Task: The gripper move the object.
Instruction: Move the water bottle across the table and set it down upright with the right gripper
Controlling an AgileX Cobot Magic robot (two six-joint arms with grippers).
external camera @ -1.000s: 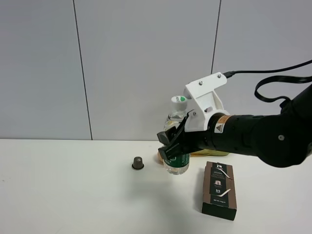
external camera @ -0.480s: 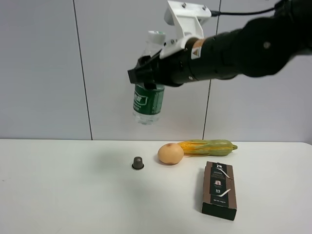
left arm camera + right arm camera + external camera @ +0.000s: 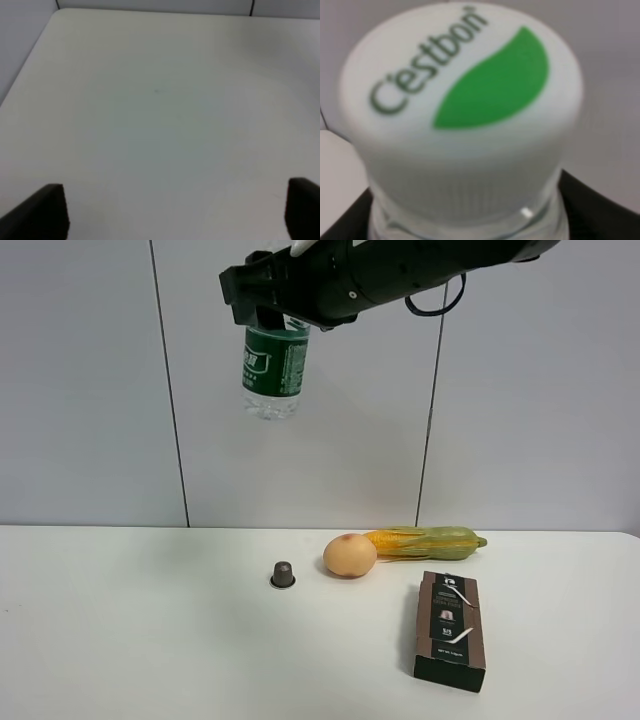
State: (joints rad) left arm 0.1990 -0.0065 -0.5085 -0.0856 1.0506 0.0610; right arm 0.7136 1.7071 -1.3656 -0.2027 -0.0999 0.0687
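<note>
The clear water bottle with the green label hangs high in the air, upright, well above the white table. My right gripper is shut on its upper part, and the black arm reaches in from the top right. The top edge cuts off the cap in the exterior view. The right wrist view shows the white cap with green print up close, with black jaws at both sides below it. My left gripper is open and empty over bare table; its two black fingertips stand far apart.
On the table lie a small dark capsule, a peach-coloured round fruit, a corn cob in its green husk behind it, and a dark brown box at the front right. A grey panel wall stands behind.
My right gripper has lifted the bottle from the table beside the round fruit, up and to the left, to near the top of the view.
</note>
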